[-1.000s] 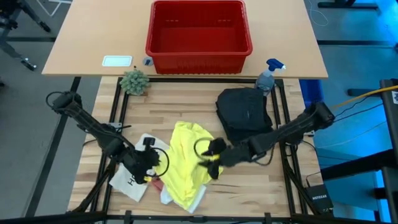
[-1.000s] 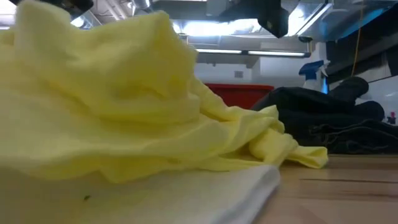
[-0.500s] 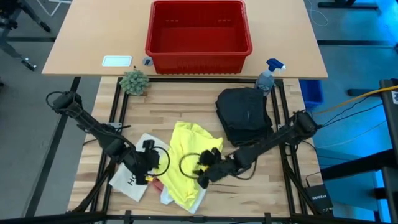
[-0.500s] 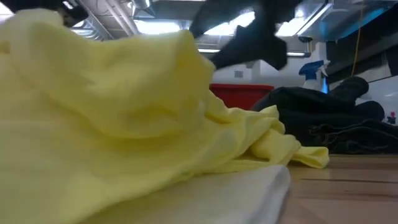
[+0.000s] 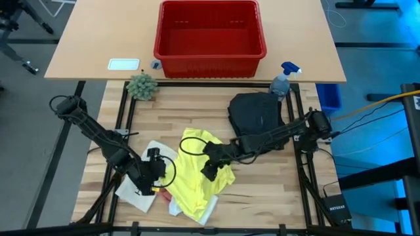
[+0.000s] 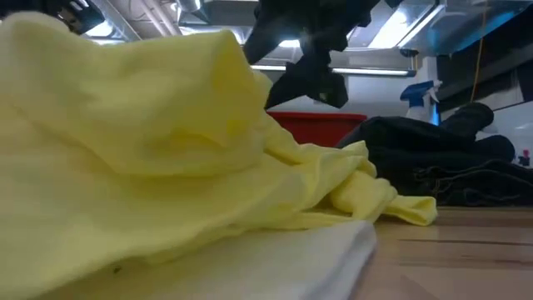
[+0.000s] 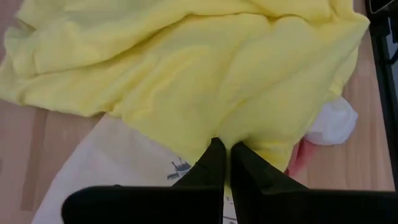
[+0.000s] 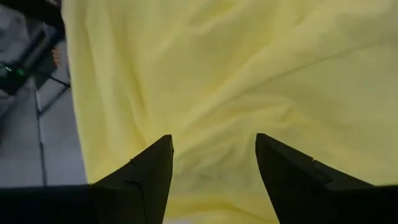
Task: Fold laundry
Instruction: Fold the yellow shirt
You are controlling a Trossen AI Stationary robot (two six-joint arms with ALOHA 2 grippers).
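We are logging: left pincer point(image 7: 222, 151) pinching yellow T-shirt point(image 5: 197, 172) edge, fingers closed; right pincer point(image 8: 214, 155) hanging over shirt, fingers wide, gripping nothing; black trousers point(image 5: 257, 119) lying beyond right pincer on bench point(image 5: 262, 196).

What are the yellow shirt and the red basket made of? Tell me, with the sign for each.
Yellow shirt: soft matte knit fabric, probably cotton jersey; it slumps in loose folds and creases. Red basket: apparently rigid moulded plastic; straight walls, even colour, slight sheen on the rim.
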